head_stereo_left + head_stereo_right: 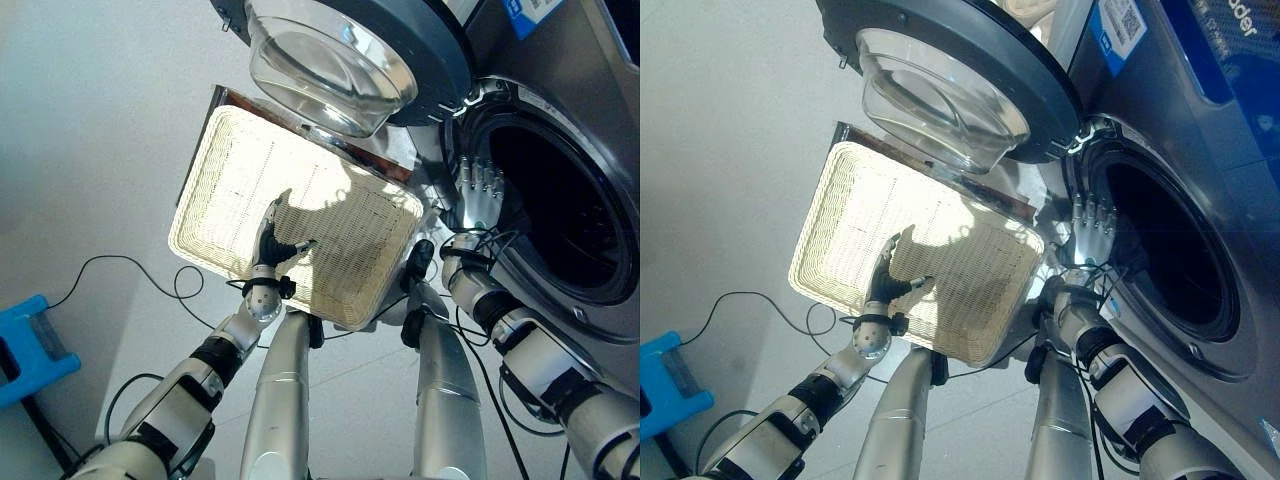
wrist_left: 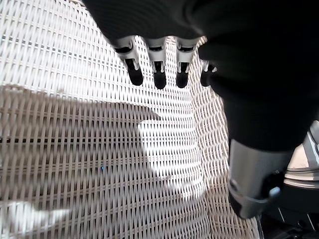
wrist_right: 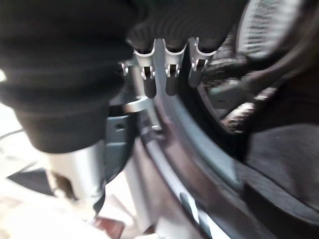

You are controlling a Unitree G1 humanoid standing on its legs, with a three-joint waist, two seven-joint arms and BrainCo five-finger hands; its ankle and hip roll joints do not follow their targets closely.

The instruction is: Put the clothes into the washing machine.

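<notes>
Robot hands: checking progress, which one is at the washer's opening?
The right robot hand, fingers straight at the drum's rim; the left is over the wicker basket.

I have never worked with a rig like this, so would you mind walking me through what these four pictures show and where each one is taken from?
The two wide pictures come from a stereo camera on a humanoid robot's head, looking down. The two close ones come from cameras on its wrists.

The left hand hangs open over a white wicker basket on a brown stand; I see no clothes in the basket. The right hand, fingers straight, is at the rim of the washing machine opening. Its round door stands swung open above the basket. Something dark seems to lie inside the drum in the right wrist view, but I cannot tell what. A blue object sits at the edge.

Neither hand holds anything.
</notes>
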